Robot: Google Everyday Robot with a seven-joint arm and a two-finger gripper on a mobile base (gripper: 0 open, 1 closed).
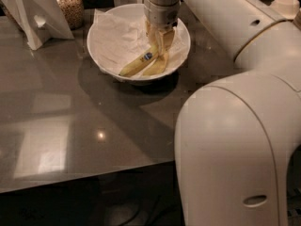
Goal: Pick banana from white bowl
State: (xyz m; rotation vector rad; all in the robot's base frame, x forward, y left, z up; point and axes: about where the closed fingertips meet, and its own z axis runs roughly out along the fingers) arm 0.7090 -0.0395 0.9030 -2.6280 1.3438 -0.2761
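Down inside the white bowl point(96, 55), at the far side of the grey table point(70, 126), my gripper point(159, 48) hangs straight from the wrist and reaches the upper end of the banana point(139, 64). That banana lies on crumpled white paper point(117, 34), curving toward the bowl's near-left rim, its blue sticker point(148, 56) facing up just beside my gripper. Whether my claw is clenched on it or loose, I cannot tell; its yellowish colour blends into the fruit. A second, paler banana point(157, 68) lies touching the first on its right, directly under my gripper, crowding the spot. Beyond the bowl to the left stands a glass jar point(70, 6) of what may be nuts or grain, and near it a white folded stand point(35, 13). My own arm point(221, 18) crosses above the bowl's right rim, and my bulky white body point(235, 149) fills the near right.
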